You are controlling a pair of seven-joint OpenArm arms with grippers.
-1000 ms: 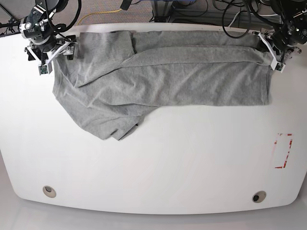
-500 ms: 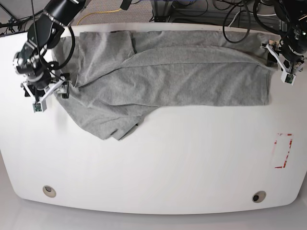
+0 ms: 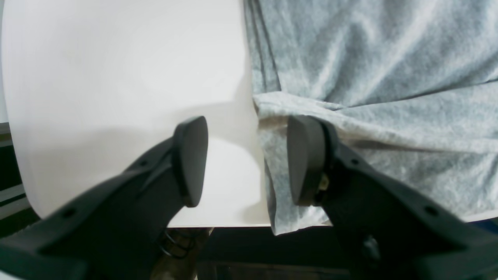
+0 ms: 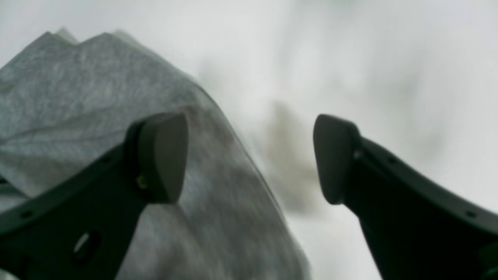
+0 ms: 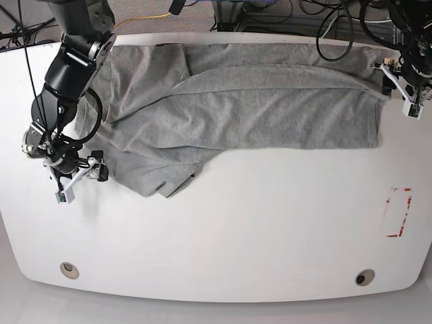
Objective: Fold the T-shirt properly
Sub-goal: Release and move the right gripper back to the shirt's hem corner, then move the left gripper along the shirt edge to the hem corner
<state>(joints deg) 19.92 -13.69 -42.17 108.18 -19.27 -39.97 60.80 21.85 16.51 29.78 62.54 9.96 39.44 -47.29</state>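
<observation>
The grey T-shirt lies spread plain side up along the back of the white table, with a bunched flap at its front left; no lettering shows. My right gripper is open at the shirt's front-left edge. In the right wrist view the gripper is empty, with blurred grey cloth under its left finger. My left gripper is open at the shirt's right end. In the left wrist view the gripper straddles the cloth's edge, which hangs slightly over the table's rim.
The white table has a red rectangular marking at the right and two round holes near the front edge. Cables and stands crowd the floor behind the table's back edge.
My right gripper has moved from the back-left corner forward along the shirt's left edge. My left gripper has shifted slightly outward and forward at the right end. The shirt has stayed put.
</observation>
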